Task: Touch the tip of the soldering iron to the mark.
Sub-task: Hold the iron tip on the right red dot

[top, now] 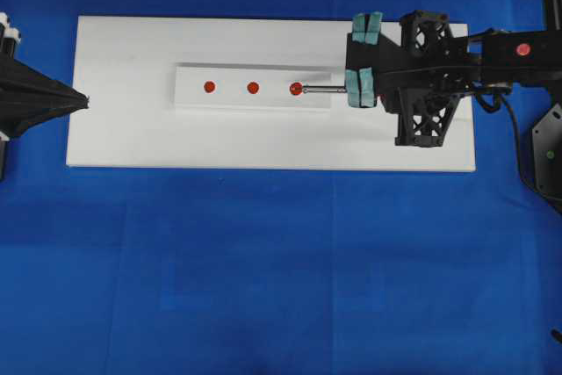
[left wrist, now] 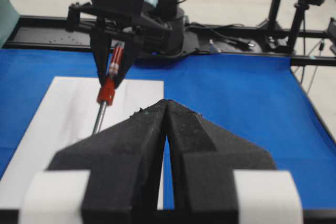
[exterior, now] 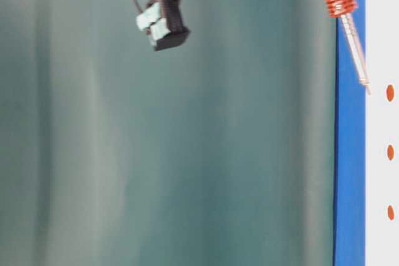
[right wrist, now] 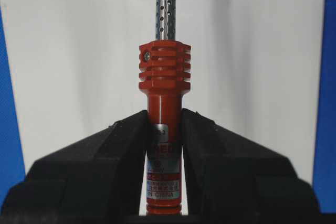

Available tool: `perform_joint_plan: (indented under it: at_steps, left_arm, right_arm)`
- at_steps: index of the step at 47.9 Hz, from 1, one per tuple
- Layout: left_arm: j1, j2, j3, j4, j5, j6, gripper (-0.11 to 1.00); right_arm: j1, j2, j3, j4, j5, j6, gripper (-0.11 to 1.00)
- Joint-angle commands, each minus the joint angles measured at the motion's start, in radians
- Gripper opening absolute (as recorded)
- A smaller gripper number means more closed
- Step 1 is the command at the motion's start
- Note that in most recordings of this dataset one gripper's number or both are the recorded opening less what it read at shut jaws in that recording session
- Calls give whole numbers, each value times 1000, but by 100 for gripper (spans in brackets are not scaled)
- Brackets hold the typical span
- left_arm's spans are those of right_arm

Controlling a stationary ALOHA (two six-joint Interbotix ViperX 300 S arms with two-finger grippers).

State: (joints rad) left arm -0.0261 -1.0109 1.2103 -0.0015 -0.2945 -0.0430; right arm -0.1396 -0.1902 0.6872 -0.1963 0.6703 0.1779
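Observation:
The soldering iron (top: 323, 89) has an orange-red handle with a ribbed collar (right wrist: 164, 72) and a thin silver shaft. My right gripper (top: 356, 87) is shut on its handle (right wrist: 164, 145) and holds it pointing left and tilted down. Its tip is just above the rightmost of three red marks (top: 296, 88) on a raised white strip (top: 193, 76). In the table-level view the iron (exterior: 354, 45) is still just short of that mark (exterior: 390, 92). My left gripper (top: 85, 101) is shut and empty at the board's left edge; the iron (left wrist: 107, 90) shows beyond its tips (left wrist: 166, 103).
The strip lies on a white board (top: 132, 133) on a blue cloth (top: 281, 270). Two more red marks (top: 253, 88) (top: 209, 87) sit left of the tip. The right arm and its black cord (top: 527, 164) fill the right side.

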Motion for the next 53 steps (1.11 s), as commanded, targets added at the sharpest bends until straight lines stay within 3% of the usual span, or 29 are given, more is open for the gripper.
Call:
perform_joint_plan:
  at_steps: [1,53]
  left_arm:
    - [-2,5,-12,3,-9,0,0]
    - [-2,5,-12,3,-6,-2,0]
  right_arm:
    - [2,3,-3,3,-28,3,6]
    - [-26,51,8,3,-44,0,6]
